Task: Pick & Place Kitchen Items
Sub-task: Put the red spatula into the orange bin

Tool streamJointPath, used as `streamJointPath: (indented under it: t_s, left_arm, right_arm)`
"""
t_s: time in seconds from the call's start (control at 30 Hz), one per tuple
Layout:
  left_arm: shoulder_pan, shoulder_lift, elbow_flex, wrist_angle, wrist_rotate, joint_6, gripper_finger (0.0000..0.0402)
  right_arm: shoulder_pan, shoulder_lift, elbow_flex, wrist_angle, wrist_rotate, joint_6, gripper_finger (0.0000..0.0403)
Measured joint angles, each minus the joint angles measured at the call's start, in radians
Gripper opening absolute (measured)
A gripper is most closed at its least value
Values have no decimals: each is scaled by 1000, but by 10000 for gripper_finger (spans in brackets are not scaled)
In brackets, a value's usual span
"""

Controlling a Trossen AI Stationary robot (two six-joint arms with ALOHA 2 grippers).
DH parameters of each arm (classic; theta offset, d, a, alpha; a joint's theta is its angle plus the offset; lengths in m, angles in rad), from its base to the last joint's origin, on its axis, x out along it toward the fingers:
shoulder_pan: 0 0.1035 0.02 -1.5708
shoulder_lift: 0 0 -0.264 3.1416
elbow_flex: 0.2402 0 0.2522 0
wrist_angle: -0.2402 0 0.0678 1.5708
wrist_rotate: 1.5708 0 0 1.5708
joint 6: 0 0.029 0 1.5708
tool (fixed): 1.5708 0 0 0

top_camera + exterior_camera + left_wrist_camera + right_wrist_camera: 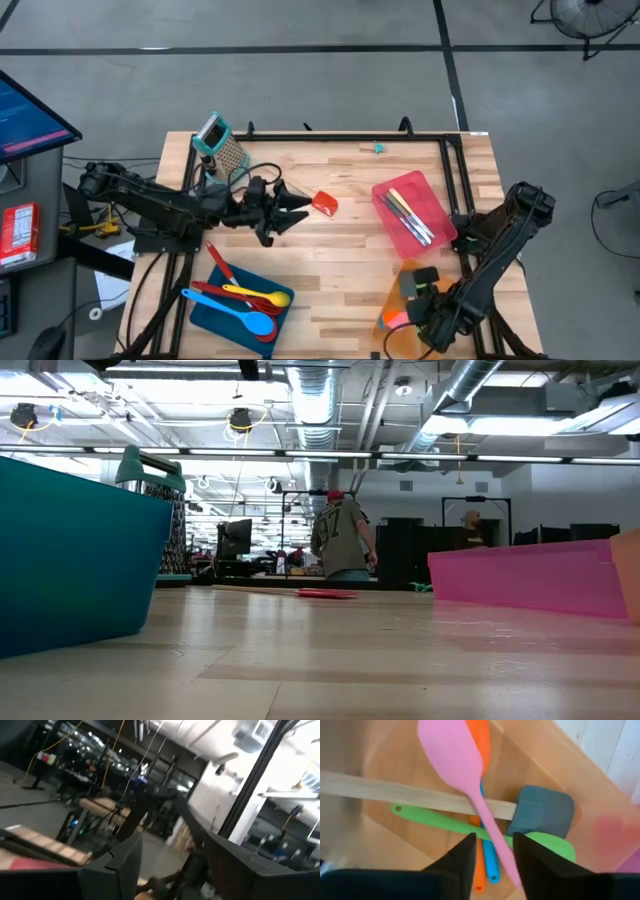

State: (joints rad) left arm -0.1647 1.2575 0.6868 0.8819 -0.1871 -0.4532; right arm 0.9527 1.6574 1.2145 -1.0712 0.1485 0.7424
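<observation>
Right gripper over the orange tray at the near right corner of the surface; jaws part open, straddling the pink spatula's handle, grip not certain. Beneath it: wood-handled grey spatula, green, orange and blue utensils. Blue tray, near left, holds spoons. Pink tray, farther right, holds more. Left gripper mid-surface, jaws open, empty, beside a red utensil.

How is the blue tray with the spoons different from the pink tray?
The flat blue tray lies near the table's front-left edge; the flat pink tray lies toward the right side. The blue tray holds bright red, yellow and blue spoons; the pink tray holds slim, paler utensils. Both are rectangular and hold long-handled utensils.
</observation>
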Motion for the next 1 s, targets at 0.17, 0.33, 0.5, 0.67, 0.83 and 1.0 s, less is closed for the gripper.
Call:
streamJointPath:
  t_s: [0.17, 0.33, 0.5, 0.67, 0.83, 1.0]
  left_arm:
    - [42, 0, 0, -116, 0, 29, 208]
    - [113, 0, 0, -229, 42, 31, 219]
    - [207, 0, 0, -373, 131, 57, 219]
    - [307, 0, 0, -543, 186, 156, 219]
    - [376, 21, 0, -629, 227, 279, 220]
    - [410, 138, 64, -729, 233, 315, 228]
  right_arm:
    - [-33, -70, 36, -29, -19, 33, 190]
    - [-54, -194, 40, -57, -17, 123, 239]
    - [-52, -334, 41, -55, 84, 215, 248]
    - [-53, -447, 41, -60, 255, 236, 244]
    - [-53, -501, 41, -71, 361, 236, 237]
    - [-53, -519, 41, -76, 371, 236, 231]
